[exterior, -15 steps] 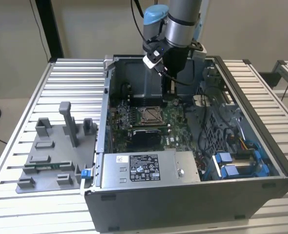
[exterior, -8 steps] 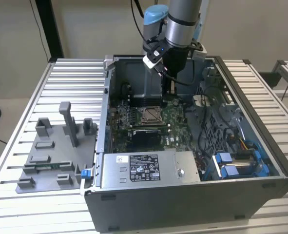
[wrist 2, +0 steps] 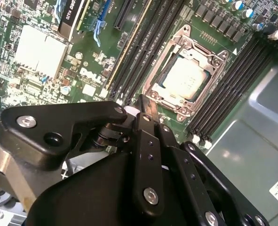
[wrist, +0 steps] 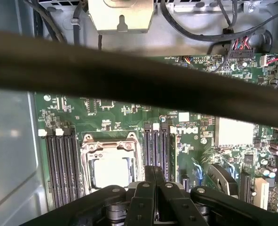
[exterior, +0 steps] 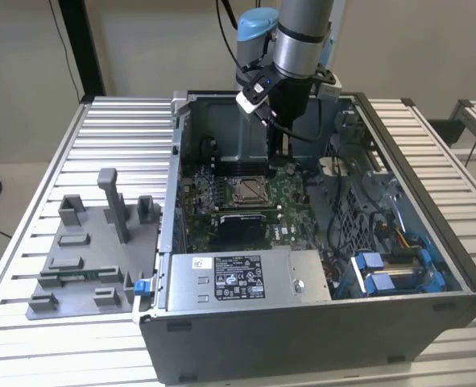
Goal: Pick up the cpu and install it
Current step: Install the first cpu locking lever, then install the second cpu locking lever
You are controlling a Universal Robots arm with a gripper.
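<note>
**Hand closed and empty above the board, cpu seated in the socket**

Hand (exterior: pixel 279 153) hangs inside the open computer case (exterior: pixel 415 266), its slim black fingers (wrist 2: pixel 146 109) pressed together with nothing between them, as both wrist views show. In the exterior view it sits just beyond the far edge of the socket.

At the exterior view's left, a grey fixture tray (exterior: pixel 93 258) lies on the ribbed metal worktop (exterior: pixel 28 322), beside the case and touching none of the task's things. Its upright blocks stand apart from the case wall.

Moving right, the case lies open on its side with the green motherboard (exterior: pixel 286 201) facing up. The metal-framed socket (exterior: pixel 247 190) sits near the middle of the board, flanked by dark memory slots (wrist: pixel 63 165) on both sides. The cpu (wrist 2: pixel 185 77) lies flat inside that frame, its pale silver top showing, level with the frame in both wrist views. The hand's fingertips are close to the socket but apart from the chip.

Nearer the camera, a grey power supply (exterior: pixel 246 278) spans the case's front edge. At the far right, blue drive brackets (exterior: pixel 391 270) and bundled cables fill the corner.
</note>
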